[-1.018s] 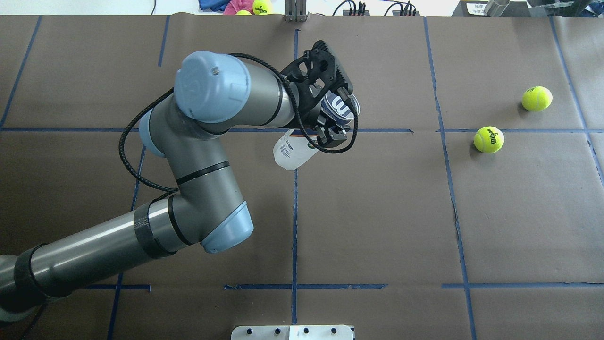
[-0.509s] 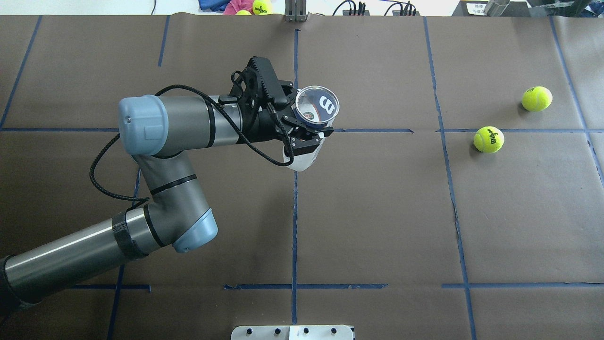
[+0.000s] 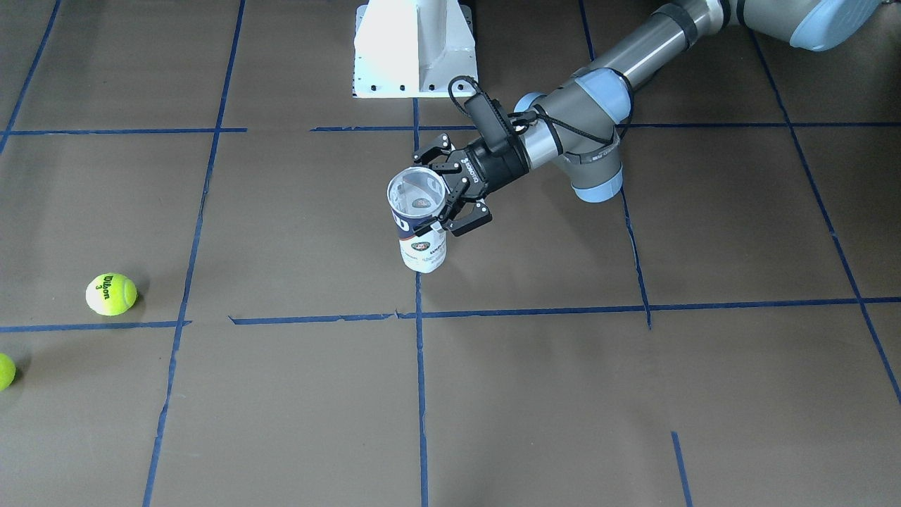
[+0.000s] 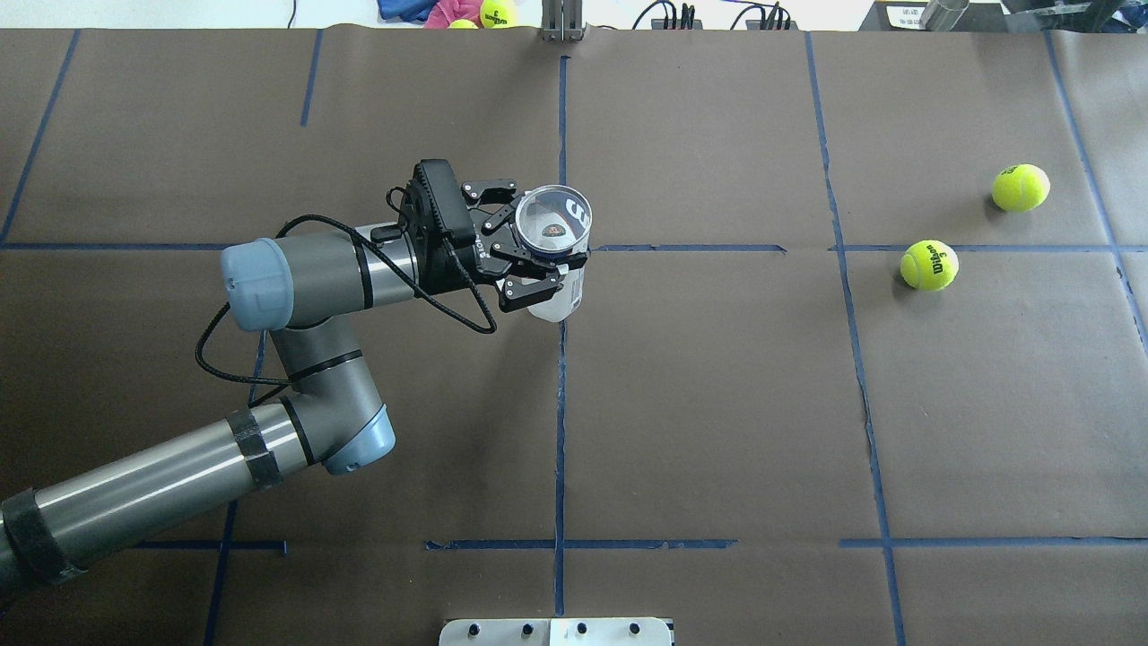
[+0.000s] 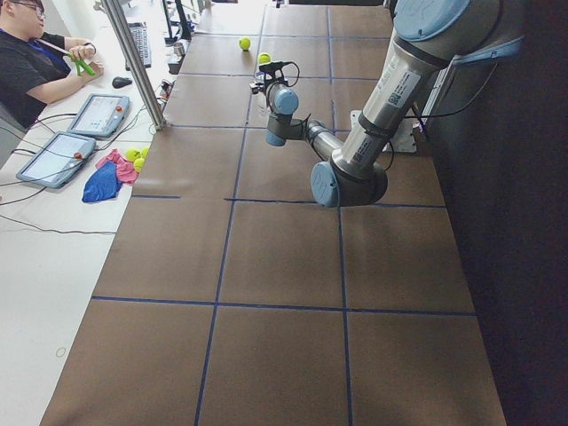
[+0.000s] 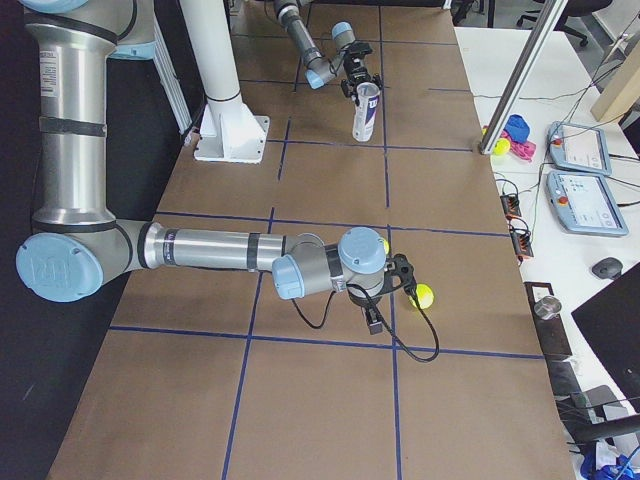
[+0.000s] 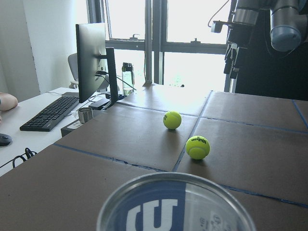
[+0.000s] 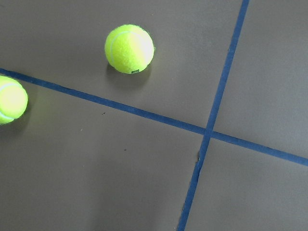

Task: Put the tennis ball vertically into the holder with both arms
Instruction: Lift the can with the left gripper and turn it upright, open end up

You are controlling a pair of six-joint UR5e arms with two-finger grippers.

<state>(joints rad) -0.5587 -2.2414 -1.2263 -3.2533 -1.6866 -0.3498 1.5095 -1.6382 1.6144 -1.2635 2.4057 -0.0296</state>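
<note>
**Holder presented upright, ball not yet picked up**

The holder (image 3: 421, 248) is held upright by the left gripper (image 4: 536, 240), whose jaws are clamped across it just below the metal-rimmed mouth. Whether its base touches the bench (image 4: 717, 413) cannot be told. Nothing is seen inside it, and its bottom shows through the open mouth.

The tennis ball (image 4: 930, 265) lies on the bench well apart from the holder, with a second ball (image 4: 1021, 187) near it. The right gripper (image 7: 234, 66) hangs above the bench near the balls. No ball is seen in it, and its jaws are parted.

The step in hand is judged to be the presenting of the holder. Next, the tennis ball is to be grasped by the right gripper, carried over and lowered straight down through the mouth, where little clearance is expected.
</note>
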